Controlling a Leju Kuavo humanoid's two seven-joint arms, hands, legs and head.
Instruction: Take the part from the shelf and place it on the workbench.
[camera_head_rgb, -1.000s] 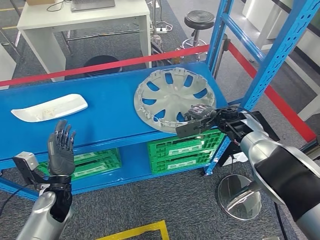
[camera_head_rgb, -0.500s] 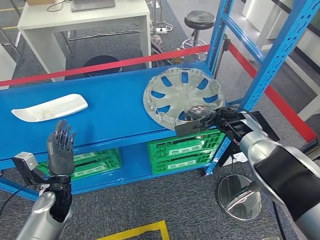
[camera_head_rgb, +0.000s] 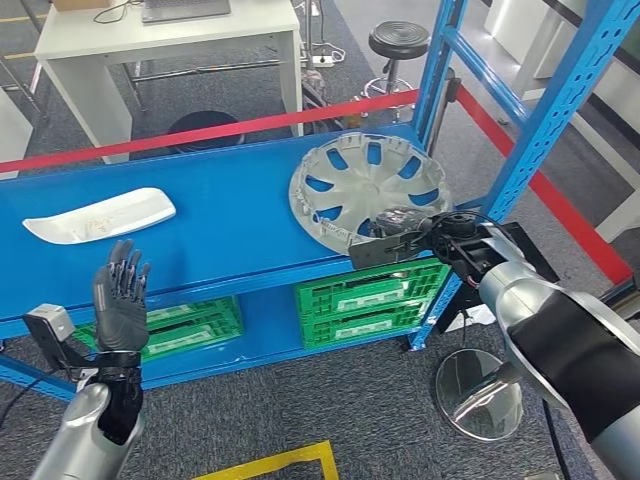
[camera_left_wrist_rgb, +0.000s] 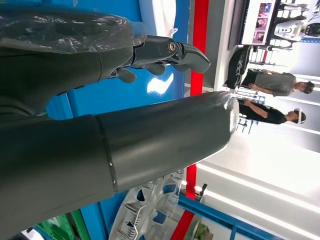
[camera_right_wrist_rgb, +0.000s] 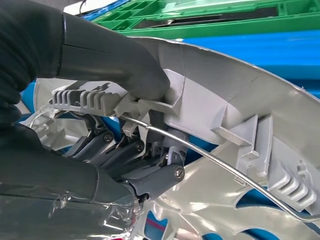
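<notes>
The part is a silver hubcap (camera_head_rgb: 370, 190) lying on the right end of the blue shelf (camera_head_rgb: 219, 225), inner side up. My right hand (camera_head_rgb: 396, 232) grips its near rim. In the right wrist view the thumb (camera_right_wrist_rgb: 113, 55) presses on the hubcap (camera_right_wrist_rgb: 241, 115) rim from one side and the fingers (camera_right_wrist_rgb: 151, 175) curl under from the other. My left hand (camera_head_rgb: 121, 300) is raised in front of the shelf's left part, fingers spread, holding nothing. The left wrist view shows that hand (camera_left_wrist_rgb: 113, 140) with straight fingers (camera_left_wrist_rgb: 170, 50) and the hubcap (camera_left_wrist_rgb: 147, 210) beyond.
A white curved panel (camera_head_rgb: 98, 215) lies on the shelf's left. Green crates (camera_head_rgb: 370, 300) (camera_head_rgb: 189, 325) sit on the lower level. A blue upright (camera_head_rgb: 543, 120) rises at the right. Red tape (camera_head_rgb: 204, 130), a white table (camera_head_rgb: 166, 40) and a stool (camera_head_rgb: 398, 42) stand behind.
The hubcap has shifted to the right along the shelf in my right hand's grip. The left hand has stayed where it was.
</notes>
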